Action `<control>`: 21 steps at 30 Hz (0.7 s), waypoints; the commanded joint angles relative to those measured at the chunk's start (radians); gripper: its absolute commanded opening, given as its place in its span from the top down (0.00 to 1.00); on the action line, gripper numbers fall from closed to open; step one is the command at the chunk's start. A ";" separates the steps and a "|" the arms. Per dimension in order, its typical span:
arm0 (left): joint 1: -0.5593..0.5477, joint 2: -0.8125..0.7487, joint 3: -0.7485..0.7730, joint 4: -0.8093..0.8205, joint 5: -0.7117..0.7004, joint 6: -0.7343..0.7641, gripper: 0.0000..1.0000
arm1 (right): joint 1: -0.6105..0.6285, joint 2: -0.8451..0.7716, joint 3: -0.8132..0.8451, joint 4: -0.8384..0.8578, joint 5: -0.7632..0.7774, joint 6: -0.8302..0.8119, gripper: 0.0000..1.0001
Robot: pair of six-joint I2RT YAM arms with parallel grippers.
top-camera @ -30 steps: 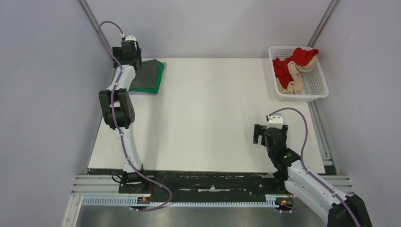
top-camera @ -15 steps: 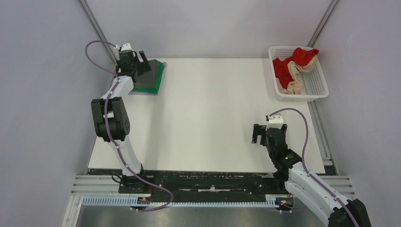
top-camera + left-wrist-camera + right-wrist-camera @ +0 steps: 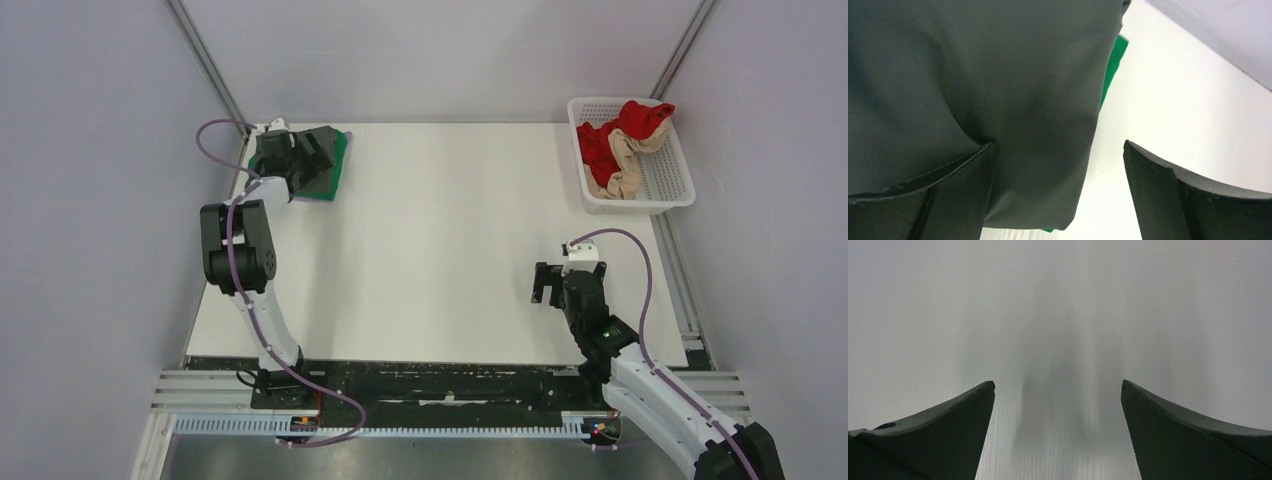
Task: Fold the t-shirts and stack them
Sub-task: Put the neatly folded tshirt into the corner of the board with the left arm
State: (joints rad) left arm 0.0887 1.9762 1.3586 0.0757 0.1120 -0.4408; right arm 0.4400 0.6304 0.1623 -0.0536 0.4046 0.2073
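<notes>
The folded dark grey t-shirt (image 3: 318,165) lies on top of the folded bright green t-shirt (image 3: 341,155) at the table's far left corner. Only green edges show under the grey one, also in the left wrist view (image 3: 1112,65). My left gripper (image 3: 312,152) is open, low over the near corner of the grey t-shirt (image 3: 998,75); its left finger presses on the cloth and nothing is held. My right gripper (image 3: 547,283) is open and empty above bare table at the near right; the right wrist view (image 3: 1058,390) shows only table between its fingers.
A white lattice basket (image 3: 672,180) stands at the far right with red (image 3: 628,125) and beige (image 3: 620,165) garments in it. A thin purple edge (image 3: 285,197) shows under the stack. Grey walls close in the table on both sides and behind.
My left arm has swung down and to the right: the gripper went from the stack's left edge to low over the grey t-shirt. My right gripper has barely moved.
</notes>
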 commanded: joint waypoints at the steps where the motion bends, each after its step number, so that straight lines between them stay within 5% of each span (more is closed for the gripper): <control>1: -0.001 0.048 -0.035 0.055 0.062 -0.086 0.00 | -0.003 -0.012 0.026 0.032 -0.018 -0.009 0.01; 9: -0.005 -0.009 -0.035 0.020 0.032 -0.064 0.00 | -0.003 -0.031 0.022 0.035 -0.023 -0.009 0.02; 21: -0.067 -0.403 -0.098 -0.168 -0.037 -0.054 0.00 | -0.003 -0.064 0.021 0.040 -0.034 0.002 0.02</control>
State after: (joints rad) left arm 0.0597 1.7412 1.3048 -0.0212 0.0986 -0.4740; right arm 0.4400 0.5896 0.1623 -0.0540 0.3775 0.2081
